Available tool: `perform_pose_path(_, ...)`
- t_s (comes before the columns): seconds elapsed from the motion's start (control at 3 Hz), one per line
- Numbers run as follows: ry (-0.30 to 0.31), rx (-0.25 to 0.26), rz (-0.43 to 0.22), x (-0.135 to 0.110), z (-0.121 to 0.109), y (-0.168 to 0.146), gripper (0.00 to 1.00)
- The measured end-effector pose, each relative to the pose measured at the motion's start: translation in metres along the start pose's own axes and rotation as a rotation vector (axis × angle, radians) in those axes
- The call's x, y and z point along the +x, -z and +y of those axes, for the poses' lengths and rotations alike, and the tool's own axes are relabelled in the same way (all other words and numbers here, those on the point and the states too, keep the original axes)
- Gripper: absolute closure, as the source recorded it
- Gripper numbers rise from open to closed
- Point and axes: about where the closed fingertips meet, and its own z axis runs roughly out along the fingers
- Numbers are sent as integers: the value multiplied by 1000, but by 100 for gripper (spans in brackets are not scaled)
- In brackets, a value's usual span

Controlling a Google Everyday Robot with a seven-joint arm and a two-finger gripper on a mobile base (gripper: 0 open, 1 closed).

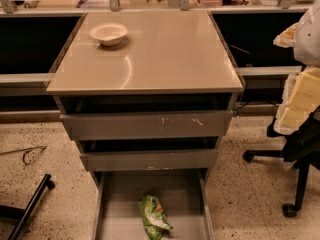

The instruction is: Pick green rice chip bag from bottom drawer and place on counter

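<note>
The green rice chip bag (153,217) lies crumpled on the plain grey floor of the bottom drawer (120,204), near the middle and towards the front. The bottom drawer is pulled wide open below the two upper grey drawers (147,125), which stand slightly out. The beige counter (165,54) tops the cabinet and is bare on its right and front parts. My gripper is partly in view at the right edge; nothing touches the bag.
A white bowl (108,33) sits on the counter's back left. A black office chair stands close on the right. A black bar (30,204) and a wire (27,154) lie on the speckled floor at the left.
</note>
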Motion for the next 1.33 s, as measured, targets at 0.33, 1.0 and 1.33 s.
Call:
perform_pose_path(0.33, 0, 0, 0, 0, 0, 0, 0)
perform_pose_path(1.0, -13, -109, -152, -12, 4, -117, 0)
perform_pose_path(1.33, -13, -109, -152, -12, 4, -117, 0)
